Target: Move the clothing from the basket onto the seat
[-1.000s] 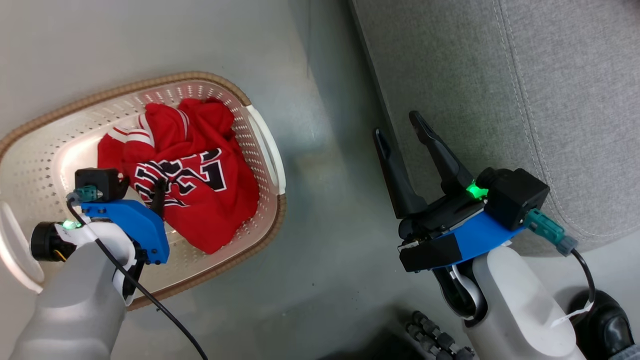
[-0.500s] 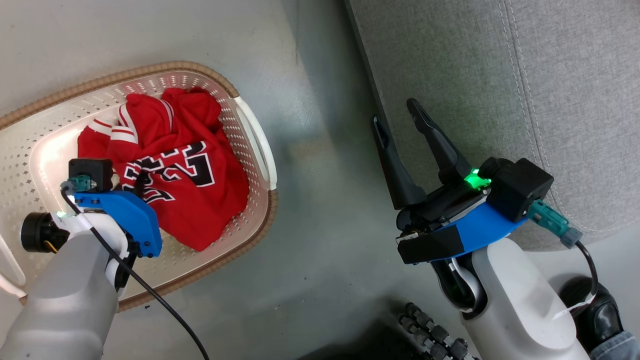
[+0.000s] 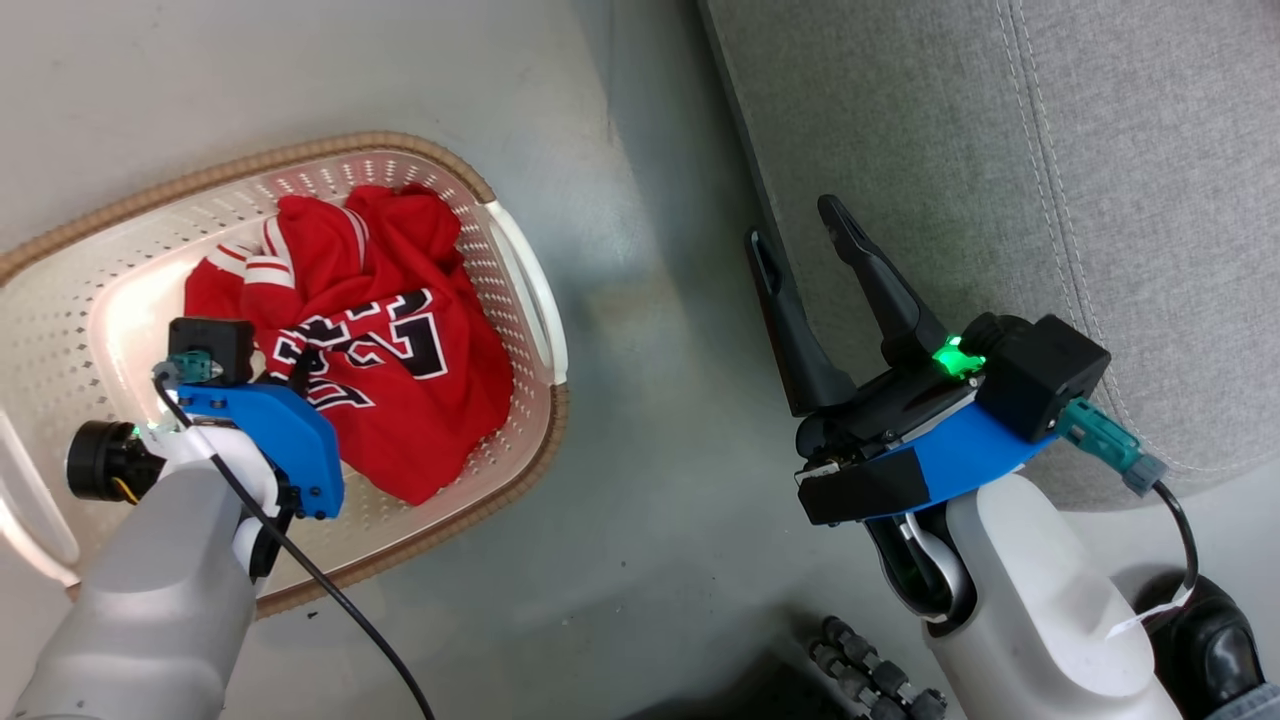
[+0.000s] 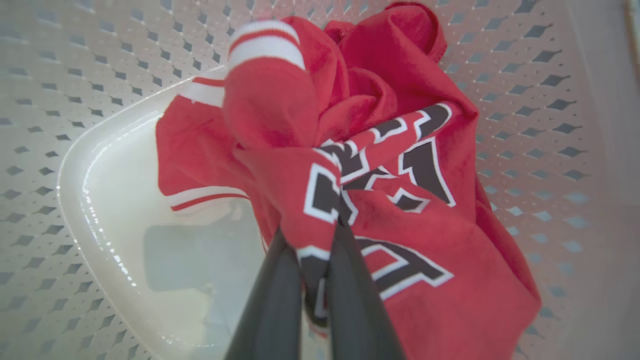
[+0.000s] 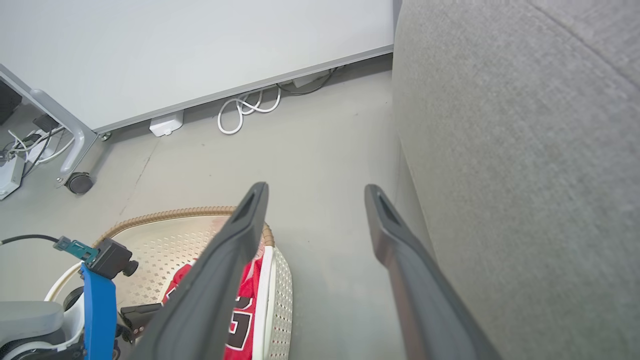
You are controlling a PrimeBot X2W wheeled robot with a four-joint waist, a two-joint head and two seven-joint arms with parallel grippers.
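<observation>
Here the left gripper (image 4: 340, 222) clamps the red clothing (image 4: 425, 260) inside the basket (image 3: 330, 150); the right gripper (image 3: 792, 225), fingers spread, hangs beside the seat (image 3: 950, 150).

Glossy plastic basket (image 4: 100, 190); matt woven-cloth seat (image 3: 1000, 200)

Head looks down, wrists close, basket (image 3: 330, 145) shared

One white laundry basket (image 3: 60, 320) with two side handles (image 3: 528, 290) holds a single heap of red clothing (image 3: 400, 430); one piece bears numerals, and the number of pieces cannot be told. Two grippers, the left gripper (image 4: 312, 235) and the right gripper (image 3: 795, 225), carry two dark fingers (image 3: 880, 288) each. One grey cushion (image 3: 1000, 150), one black shoe (image 3: 1210, 640), one caster (image 5: 79, 182), one looped white cable (image 5: 247, 107).
</observation>
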